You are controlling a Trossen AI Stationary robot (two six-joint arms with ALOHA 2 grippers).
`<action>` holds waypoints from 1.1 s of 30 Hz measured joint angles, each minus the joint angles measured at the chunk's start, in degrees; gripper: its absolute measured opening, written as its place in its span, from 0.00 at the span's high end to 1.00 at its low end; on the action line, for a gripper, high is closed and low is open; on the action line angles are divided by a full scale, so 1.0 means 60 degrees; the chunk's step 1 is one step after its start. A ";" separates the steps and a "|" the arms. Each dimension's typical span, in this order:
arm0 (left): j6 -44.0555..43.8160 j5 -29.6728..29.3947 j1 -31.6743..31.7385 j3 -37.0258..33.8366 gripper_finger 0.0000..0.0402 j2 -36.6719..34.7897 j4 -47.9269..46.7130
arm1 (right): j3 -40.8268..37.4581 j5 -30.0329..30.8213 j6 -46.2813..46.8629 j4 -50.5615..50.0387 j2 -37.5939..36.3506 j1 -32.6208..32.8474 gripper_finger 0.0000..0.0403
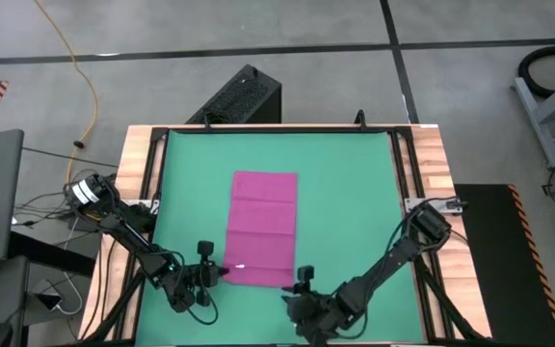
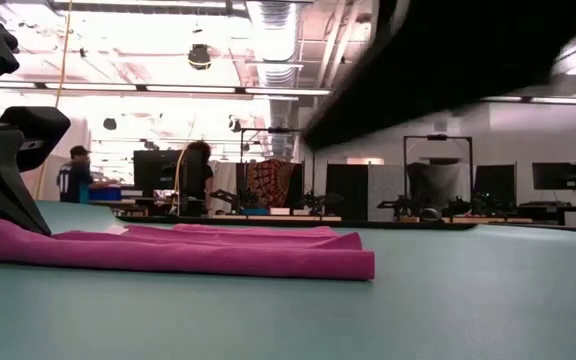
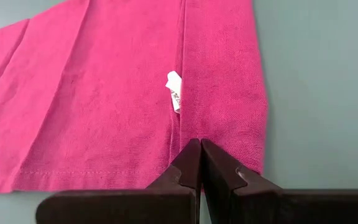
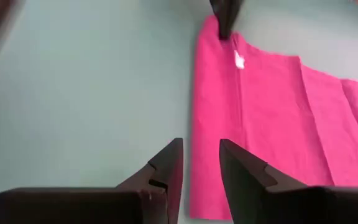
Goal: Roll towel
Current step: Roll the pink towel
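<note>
Magenta towel [image 1: 263, 228] laid flat as a folded strip on the green mat [image 1: 355, 193], left gripper [image 3: 200, 148] closed with its tips pressed on the towel's near corner, right gripper [image 4: 199, 163] parted, positioned at the opposite near corner, towel held by the left only.

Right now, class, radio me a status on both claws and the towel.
Left claw shut on towel corner. Right claw open beside the near edge. Towel flat on green mat, near edge folded over in a first turn. Nothing in the way.

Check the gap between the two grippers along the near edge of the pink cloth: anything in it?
Only the thin magenta-pink towel itself, its near hem with a white tag, spans from left gripper to right gripper, per the high view.
</note>
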 joint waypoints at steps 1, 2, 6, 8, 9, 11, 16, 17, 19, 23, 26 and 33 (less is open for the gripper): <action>0.0001 0.0000 0.0000 0.0000 1.00 0.0000 0.0000 | -0.0345 0.0028 -0.0097 0.0506 0.0001 -0.0039 0.70; 0.0001 -0.0006 0.0000 0.0000 1.00 0.0000 0.0000 | -0.0667 0.0052 -0.0152 0.1115 0.0016 -0.0096 0.70; 0.0024 -0.0055 0.0000 0.0000 1.00 0.0000 0.0007 | -0.1577 0.0064 -0.0383 0.3058 0.0025 -0.0389 0.70; -0.0043 -0.0056 0.0000 0.0000 1.00 0.0000 0.0004 | -0.1686 -0.0054 -0.0707 0.3536 0.0025 -0.0437 0.70; -0.0104 -0.0057 0.0000 0.0000 1.00 0.0000 0.0003 | -0.1684 -0.0171 -0.0903 0.3717 0.0021 -0.0434 0.70; -0.0186 -0.0058 0.0000 0.0000 1.00 0.0000 0.0000 | -0.1602 -0.0466 -0.1278 0.3753 0.0018 -0.0371 0.69; -0.0192 -0.0062 -0.0001 0.0000 1.00 0.0000 0.0000 | -0.1460 -0.1022 -0.1645 0.2900 0.0015 -0.0319 0.60; -0.0194 -0.0064 0.0000 0.0000 1.00 0.0000 0.0000 | -0.1458 -0.0997 -0.1683 0.2708 0.0015 -0.0343 0.58; -0.0199 -0.0065 0.0000 0.0000 1.00 0.0000 0.0000 | -0.1458 -0.0949 -0.1812 0.2416 0.0015 -0.0392 0.51; -0.0317 -0.0058 0.0000 0.0000 1.00 0.0000 0.0004 | -0.1458 -0.0944 -0.1616 0.2141 0.0015 -0.0552 0.39; -0.0361 -0.0058 0.0000 0.0000 1.00 0.0000 0.0004 | -0.1451 -0.1002 -0.1304 0.1819 0.0015 -0.0595 0.36; -0.0443 -0.0066 0.0000 0.0000 1.00 0.0000 0.0011 | -0.1661 -0.1026 -0.0465 0.1172 -0.0001 -0.0610 0.38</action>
